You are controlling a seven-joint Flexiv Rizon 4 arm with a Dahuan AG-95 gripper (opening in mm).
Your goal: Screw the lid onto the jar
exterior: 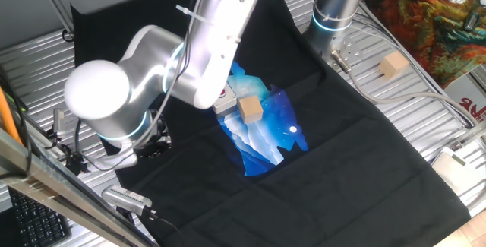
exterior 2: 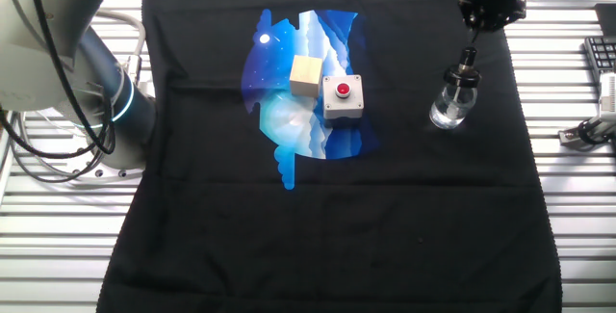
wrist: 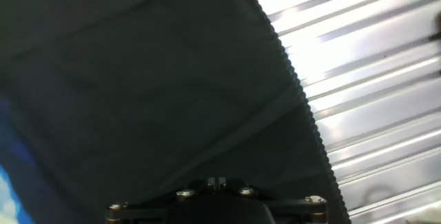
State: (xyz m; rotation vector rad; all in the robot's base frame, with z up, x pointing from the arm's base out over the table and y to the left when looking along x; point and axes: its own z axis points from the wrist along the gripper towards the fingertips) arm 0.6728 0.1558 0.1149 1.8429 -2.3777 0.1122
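The Rizon arm (exterior: pixel 205 42) has glossy white, rounded links, with glowing cyan rings at its joints and a white cable tie around one link. Its gripper (exterior 2: pixel 486 10) is black; the hand view shows silver screws along the black mount at 6 o'clock.

The small clear glass jar (exterior 2: pixel 450 107) looked glossy and caught bright highlights, while the small black round cap (exterior 2: pixel 467 60) on top of it seemed a dull plastic. The large black cloth (exterior 2: pixel 327 217) was matt and soft, with a printed blue-and-white patch (exterior 2: pixel 289 120) slightly shinier. The tan cube (exterior 2: pixel 306 74) showed pale unvarnished wood. The grey box (exterior 2: pixel 344 98) seemed plastic, its red button glossy. The ribbed silver table (exterior 2: pixel 587 217) was bright reflective metal. The white robot arm (exterior: pixel 220 26) had a smooth, satin shell.
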